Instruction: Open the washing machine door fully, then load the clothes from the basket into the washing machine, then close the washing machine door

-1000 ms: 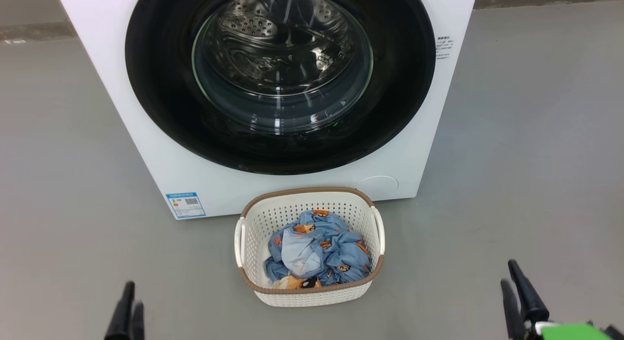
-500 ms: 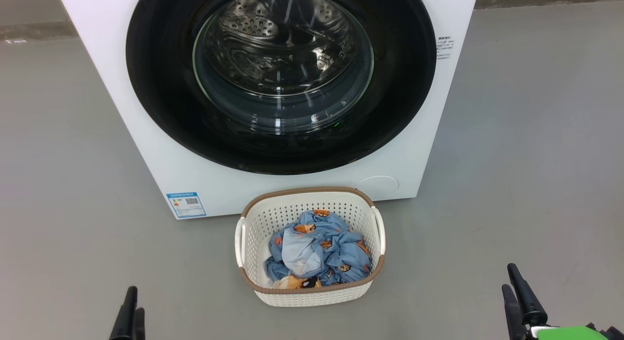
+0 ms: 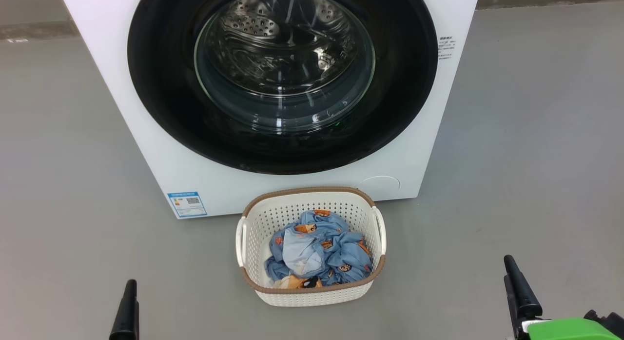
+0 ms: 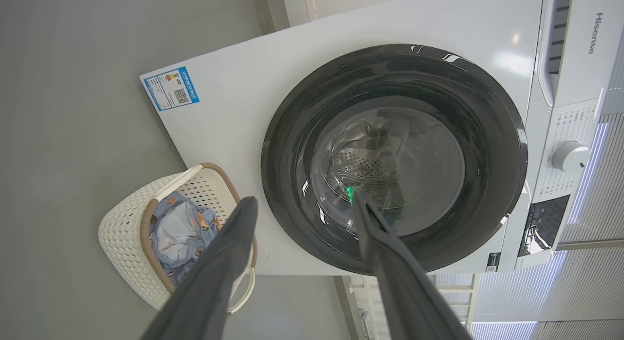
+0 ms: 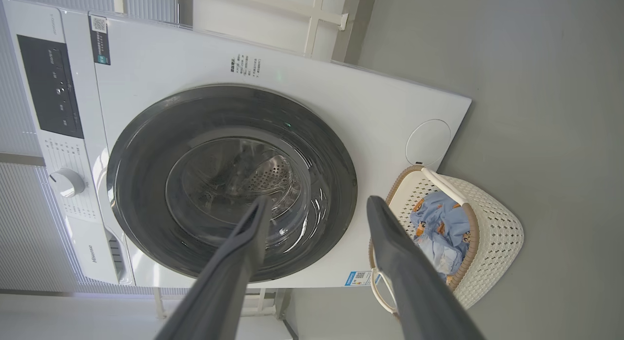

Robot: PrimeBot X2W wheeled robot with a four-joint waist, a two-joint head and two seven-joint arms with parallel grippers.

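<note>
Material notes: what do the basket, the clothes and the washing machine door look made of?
Basket: likely moulded plastic, matte cream, regular holes, brown woven-look rim. Clothes: soft printed fabric, crumpled into folds. Washing machine door: glossy black rim, probably plastic, around a clear bowl, seemingly glass, with sharp reflections.

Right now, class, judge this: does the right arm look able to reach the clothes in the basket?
Probably yes: the right gripper hangs open, the basket has no lid, the clothes lie exposed, and nothing stands between them.
</note>
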